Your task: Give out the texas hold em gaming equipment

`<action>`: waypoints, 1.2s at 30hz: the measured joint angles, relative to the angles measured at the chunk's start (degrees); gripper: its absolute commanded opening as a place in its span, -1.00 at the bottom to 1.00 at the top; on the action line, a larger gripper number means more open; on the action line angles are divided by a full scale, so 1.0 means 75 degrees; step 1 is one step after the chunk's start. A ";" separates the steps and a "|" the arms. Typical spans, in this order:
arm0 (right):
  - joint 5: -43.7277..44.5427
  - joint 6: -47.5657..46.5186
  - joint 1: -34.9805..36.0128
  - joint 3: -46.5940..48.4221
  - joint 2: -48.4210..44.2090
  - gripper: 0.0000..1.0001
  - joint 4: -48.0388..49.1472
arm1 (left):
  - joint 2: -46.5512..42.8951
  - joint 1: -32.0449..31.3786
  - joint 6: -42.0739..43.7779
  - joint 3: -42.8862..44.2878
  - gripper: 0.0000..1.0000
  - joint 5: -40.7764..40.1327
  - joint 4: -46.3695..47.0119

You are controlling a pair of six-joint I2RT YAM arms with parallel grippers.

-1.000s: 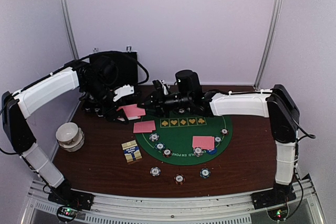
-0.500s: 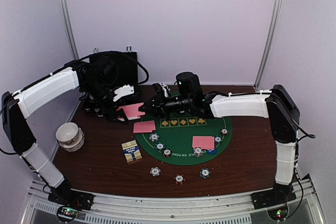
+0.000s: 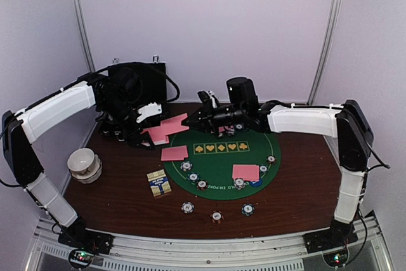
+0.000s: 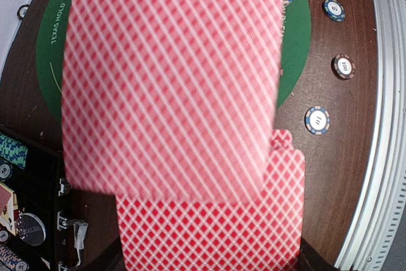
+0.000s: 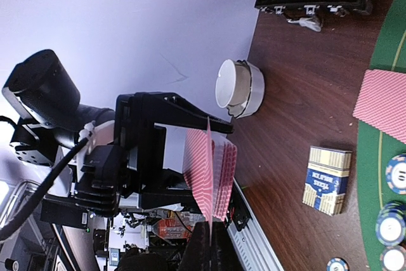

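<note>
Right gripper (image 3: 189, 122): pinched fully closed on one pink-backed card (image 3: 175, 122), held just off the deck (image 3: 158, 136). Left gripper (image 3: 143, 134): clamped about two-thirds open around that deck, above the table's far-left corner, beside the green poker mat (image 3: 222, 164). Poker chips (image 3: 188, 207) scattered along the mat's near edge.

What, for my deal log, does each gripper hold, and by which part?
Left gripper: pink deck, by one end. Right gripper: single card, pinched at its edge.
</note>
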 measured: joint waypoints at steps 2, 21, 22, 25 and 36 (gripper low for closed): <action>0.0009 -0.0364 -0.0213 0.0006 -0.0187 -1.00 -0.0469 | 0.0000 0.0000 0.0000 0.0000 -1.00 -0.0006 0.0000; 0.5651 -0.7434 -0.0026 0.2611 -0.0026 -1.00 -0.6709 | -0.0364 0.0434 -0.0006 -0.0376 -1.00 -0.0052 -0.0009; 0.6140 -0.7868 0.0125 0.2605 0.0079 -1.00 -0.6706 | -0.0411 0.0437 -0.0003 -0.0425 -1.00 -0.0055 -0.0009; 0.7542 -0.8999 0.0551 0.2559 0.0458 -1.00 -0.6554 | -0.0536 0.0449 -0.0003 -0.0527 -1.00 -0.0052 -0.0017; 1.1054 -1.2179 0.1778 0.2259 0.1990 -1.00 -0.5222 | -0.0600 0.0472 -0.0003 -0.0530 -1.00 -0.0020 -0.0020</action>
